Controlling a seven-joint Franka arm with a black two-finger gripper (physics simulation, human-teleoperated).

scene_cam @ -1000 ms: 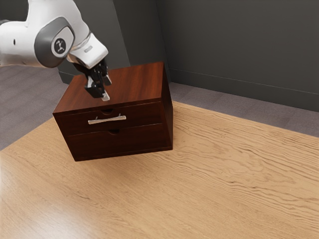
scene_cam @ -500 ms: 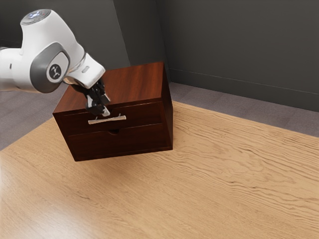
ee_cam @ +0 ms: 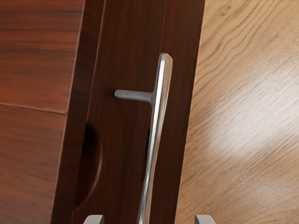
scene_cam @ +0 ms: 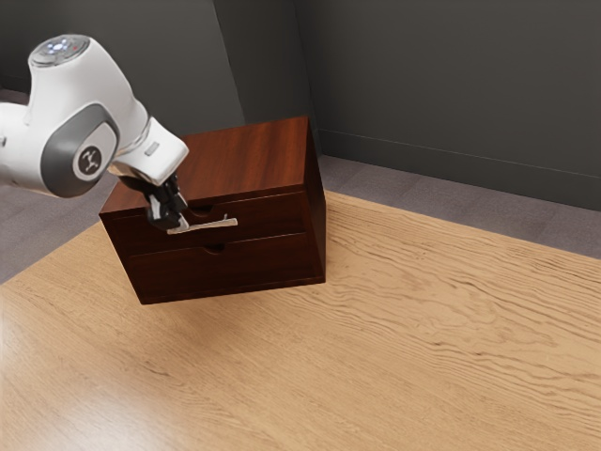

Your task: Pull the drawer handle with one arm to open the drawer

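Note:
A dark brown wooden cabinet [scene_cam: 246,158] with two drawers stands on the table at the exterior view's left. The upper drawer [scene_cam: 272,214] carries a thin silver bar handle [scene_cam: 212,225] and its front looks flush with the cabinet. My black gripper [scene_cam: 173,222] hangs in front of that drawer at the handle's left end. In the wrist view the handle [ee_cam: 157,126] runs down between my two fingertips [ee_cam: 93,219], which stand apart on either side of it without touching. The gripper is open.
The lower drawer [scene_cam: 244,267] has no handle, just a finger notch. The light wooden table [scene_cam: 404,338] stretches wide toward the exterior view's right and front. A dark wall and grey floor lie behind the cabinet.
My hand has come down from above the cabinet's top to the front of the upper drawer and shifted left, so its fingers now straddle the handle's left end.

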